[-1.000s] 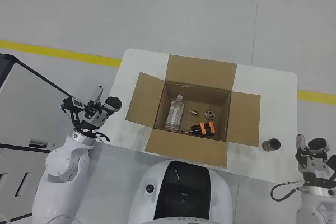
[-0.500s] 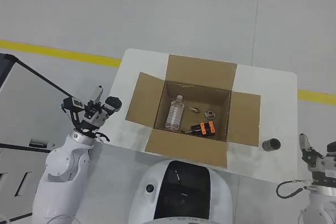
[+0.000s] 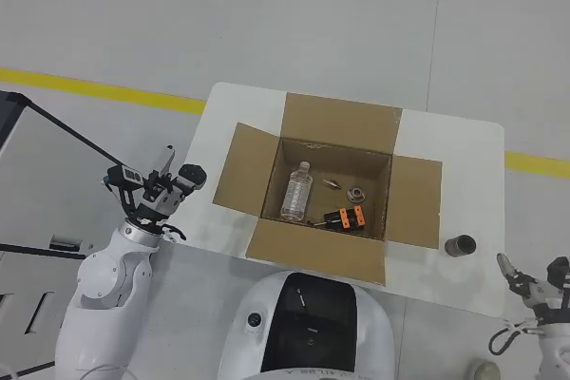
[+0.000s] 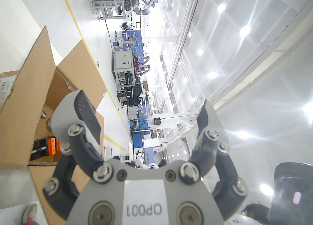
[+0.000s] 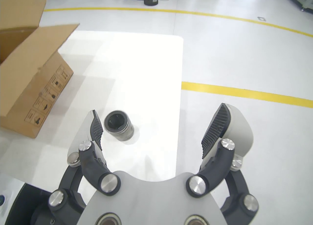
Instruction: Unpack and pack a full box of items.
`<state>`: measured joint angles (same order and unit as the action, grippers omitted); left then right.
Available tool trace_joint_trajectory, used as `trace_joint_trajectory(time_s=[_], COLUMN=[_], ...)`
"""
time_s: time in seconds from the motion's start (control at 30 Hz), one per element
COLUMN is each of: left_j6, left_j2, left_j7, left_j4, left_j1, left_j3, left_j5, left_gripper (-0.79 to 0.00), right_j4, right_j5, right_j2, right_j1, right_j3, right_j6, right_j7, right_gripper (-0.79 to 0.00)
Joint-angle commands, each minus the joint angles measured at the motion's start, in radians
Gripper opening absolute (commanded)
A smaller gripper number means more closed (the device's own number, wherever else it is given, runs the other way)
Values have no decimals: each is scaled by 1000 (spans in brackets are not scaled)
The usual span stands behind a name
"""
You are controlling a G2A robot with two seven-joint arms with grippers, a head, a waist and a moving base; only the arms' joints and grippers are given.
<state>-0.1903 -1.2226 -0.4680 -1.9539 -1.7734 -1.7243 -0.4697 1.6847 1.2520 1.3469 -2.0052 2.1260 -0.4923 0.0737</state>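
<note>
— On the table (image 3: 465, 161) beside the box (image 3: 342, 122): metal cylinder (image 3: 459, 246), lying out. Looks like packing.
— Left gripper (image 4: 144, 103), right gripper (image 5: 159, 111): spread wide, empty. Calls next for reaching for the cylinder.

Overhead looks down, wrist views share box (image 3: 342, 122)

Box (image 3: 341, 123) brown cardboard w/ blk symbols; table (image 3: 456, 142) white; cylinder (image 3: 460, 245) dark grey; tool (image 3: 347, 217) orange & blk; floor stripe (image 3: 76, 85) yellow.
</note>
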Motion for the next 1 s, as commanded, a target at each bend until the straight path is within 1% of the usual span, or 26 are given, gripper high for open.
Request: trace_joint_trajectory(time_s=[0.0, 0.07, 0.1, 0.2, 0.27, 0.4, 0.53, 0.73, 0.93, 0.97], left_j6=[0, 0, 0, 0, 0, 0, 0, 0, 0, 0], left_j2=[0, 0, 0, 0, 0, 0, 0, 0, 0, 0], left_j7=[0, 0, 0, 0, 0, 0, 0, 0, 0, 0], left_j4=[0, 0, 0, 0, 0, 0, 0, 0, 0, 0], left_j1=[0, 0, 0, 0, 0, 0, 0, 0, 0, 0], left_j3=[0, 0, 0, 0, 0, 0, 0, 0, 0, 0], left_j5=[0, 0, 0, 0, 0, 0, 0, 0, 0, 0], left_gripper=[0, 0, 0, 0, 0, 0, 0, 0, 0, 0], right_j4=[-17, -10, -10, -53, -106, -207, -298, -411, -482, -490], right_j5=[-43, -55, -32, 62, 121, 177, 192, 215, 221, 216], right_j2=[-1, -3, -4, -2, 0, 5, 5, 4, 2, 2], right_j1=[25, 45, 50, 59, 68, 106, 153, 235, 297, 305], right_j3=[-17, -25, -35, -94, -139, -203, -237, -277, -302, -305], right_j6=[-6, -6, -6, 5, 30, 93, 119, 160, 201, 199], right_j7=[-64, -88, -73, 5, 64, 172, 234, 276, 279, 277], right_gripper=[0, 0, 0, 0, 0, 0, 0, 0, 0, -18])
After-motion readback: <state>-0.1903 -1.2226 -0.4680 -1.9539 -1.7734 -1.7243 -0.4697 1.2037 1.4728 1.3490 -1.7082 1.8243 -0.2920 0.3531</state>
